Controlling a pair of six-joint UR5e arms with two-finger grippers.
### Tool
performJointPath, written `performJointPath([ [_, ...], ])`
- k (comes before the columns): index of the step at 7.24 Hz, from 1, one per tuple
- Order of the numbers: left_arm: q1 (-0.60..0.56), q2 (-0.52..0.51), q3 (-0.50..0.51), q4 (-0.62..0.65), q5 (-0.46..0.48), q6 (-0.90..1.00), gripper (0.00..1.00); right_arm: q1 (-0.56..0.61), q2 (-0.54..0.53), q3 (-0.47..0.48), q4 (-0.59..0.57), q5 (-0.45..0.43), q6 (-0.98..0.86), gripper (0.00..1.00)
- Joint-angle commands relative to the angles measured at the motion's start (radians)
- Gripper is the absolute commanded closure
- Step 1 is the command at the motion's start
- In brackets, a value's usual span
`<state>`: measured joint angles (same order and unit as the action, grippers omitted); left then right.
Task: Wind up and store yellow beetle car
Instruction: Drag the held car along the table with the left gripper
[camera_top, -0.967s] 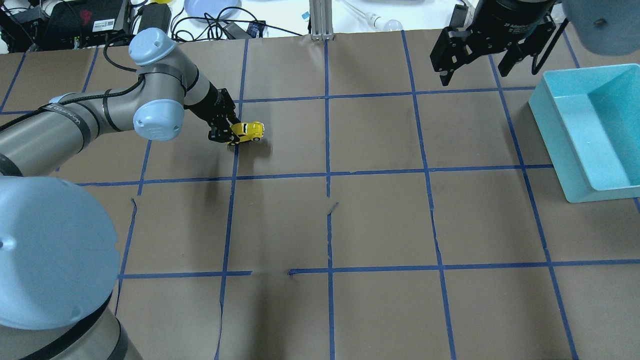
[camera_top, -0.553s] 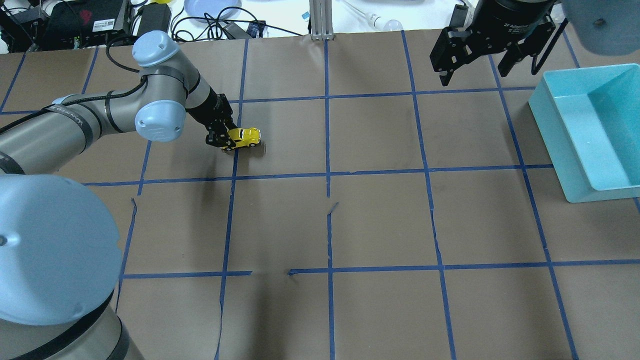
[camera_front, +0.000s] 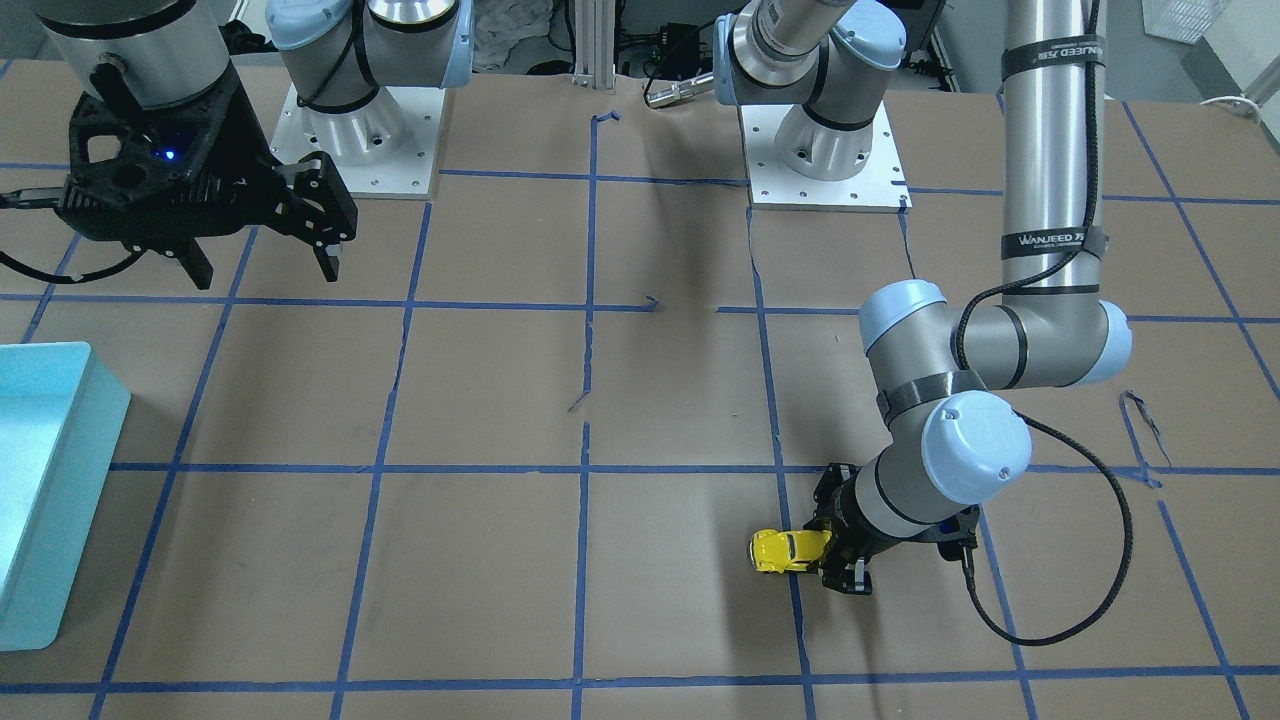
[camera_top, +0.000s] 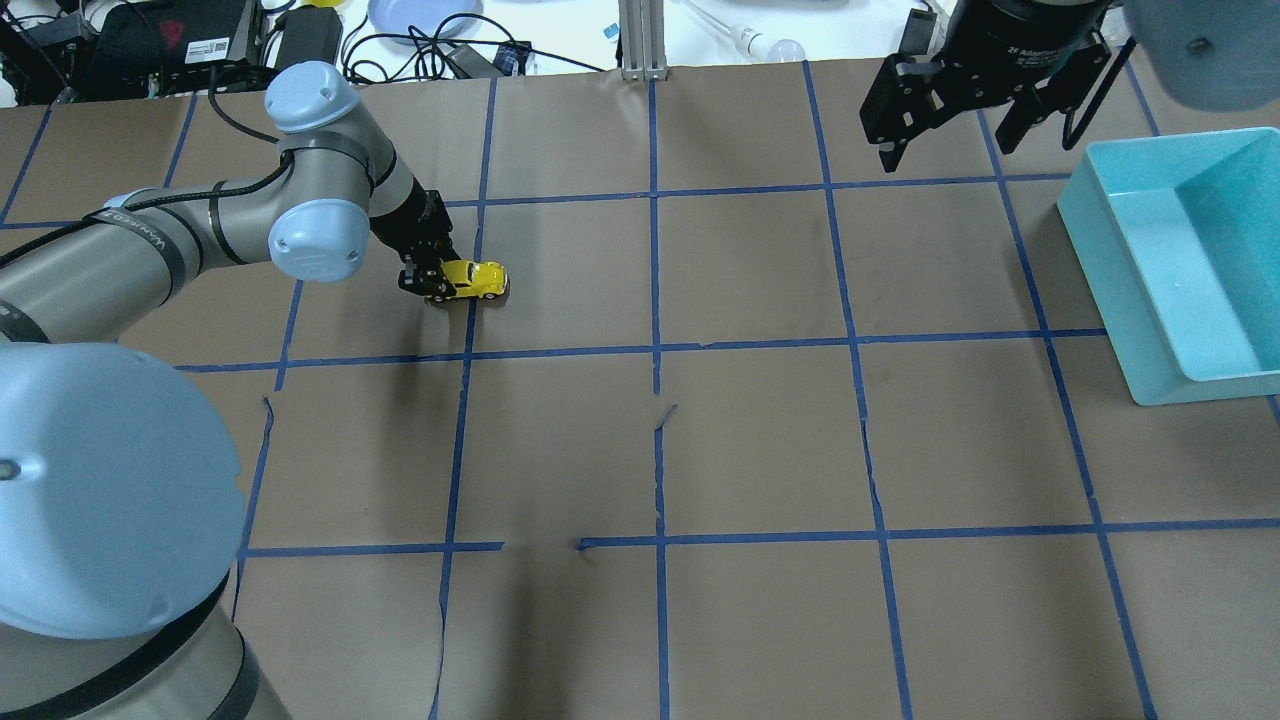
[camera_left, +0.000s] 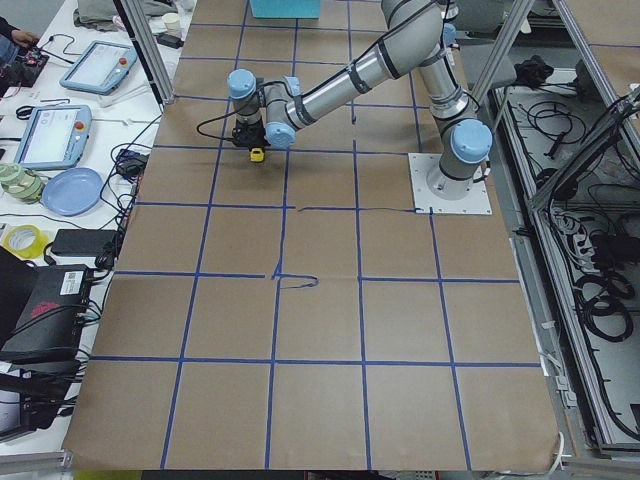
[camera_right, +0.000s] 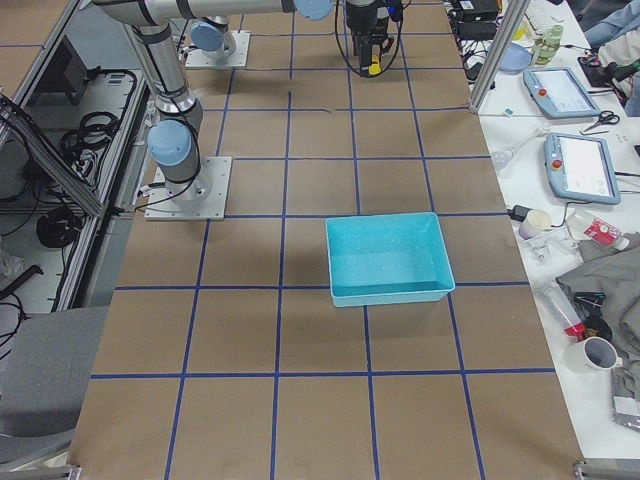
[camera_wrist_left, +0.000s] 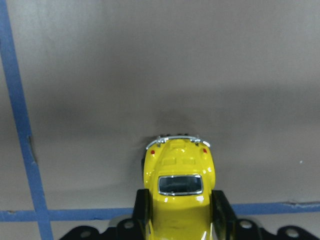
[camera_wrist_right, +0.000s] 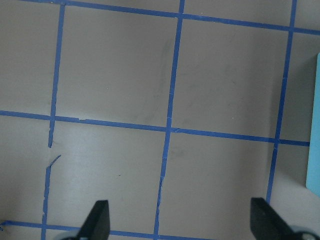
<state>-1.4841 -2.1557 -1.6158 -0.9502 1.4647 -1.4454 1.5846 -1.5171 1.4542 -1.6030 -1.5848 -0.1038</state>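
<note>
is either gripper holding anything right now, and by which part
The left gripper holds the yellow beetle car, fingers clamped on its two sides. The right gripper is open and holds nothing.

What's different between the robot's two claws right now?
The left gripper is shut on the yellow beetle car; the right gripper is open and empty. The left gripper is down at the table; the right gripper hangs higher, near the teal bin. Both are black, two-fingered.
</note>
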Motion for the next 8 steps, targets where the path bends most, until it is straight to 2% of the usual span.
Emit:
performJointPath([
  [1,0.051,0.000,0.004,0.004,0.009,0.043,1.00,0.000,0.000,0.000,0.000,0.002,0.001,0.00],
  [2,0.079,0.002,0.001,0.002,0.011,0.092,1.00,-0.002,0.000,0.000,0.000,0.000,0.000,0.00],
  [4,0.090,0.000,0.005,0.007,0.108,0.155,1.00,-0.002,-0.002,0.000,0.000,0.002,0.000,0.00],
  [8,0.209,0.000,-0.001,0.008,0.112,0.292,1.00,0.000,-0.002,0.000,0.000,0.002,0.000,0.00],
])
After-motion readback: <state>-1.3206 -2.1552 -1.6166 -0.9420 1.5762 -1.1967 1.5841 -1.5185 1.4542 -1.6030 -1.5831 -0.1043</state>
